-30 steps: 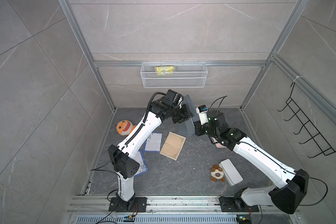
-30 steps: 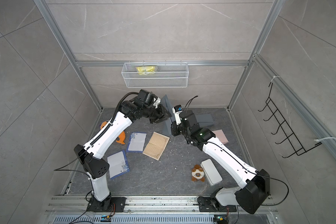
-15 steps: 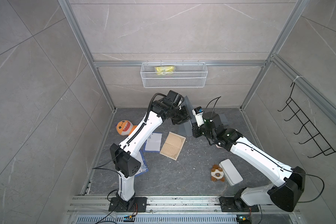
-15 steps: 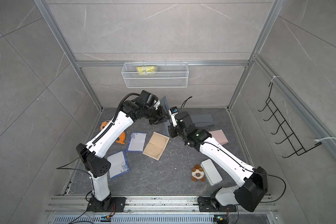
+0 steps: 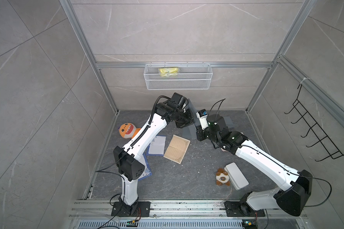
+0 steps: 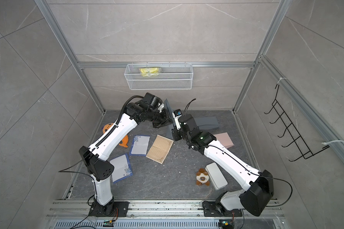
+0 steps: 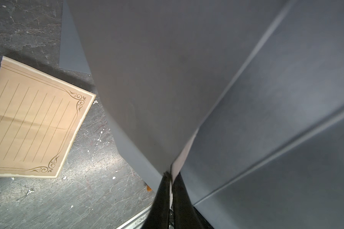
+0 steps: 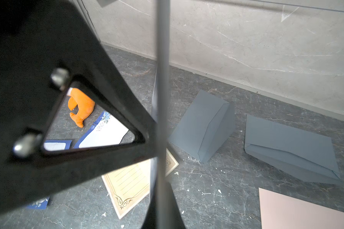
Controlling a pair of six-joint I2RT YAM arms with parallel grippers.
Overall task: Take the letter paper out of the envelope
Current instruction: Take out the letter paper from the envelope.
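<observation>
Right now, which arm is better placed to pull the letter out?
Left. The left fingers pinch the pale paper edge at the envelope mouth; the right fingers clamp the envelope itself, anchoring it.

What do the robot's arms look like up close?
Both are smooth white shells with chunky black joints. The left arm has a ribbed black cable hose along its side; thin black cables loop off the right arm. A tiny green light glows near its wrist, and the fingers are black.
</observation>
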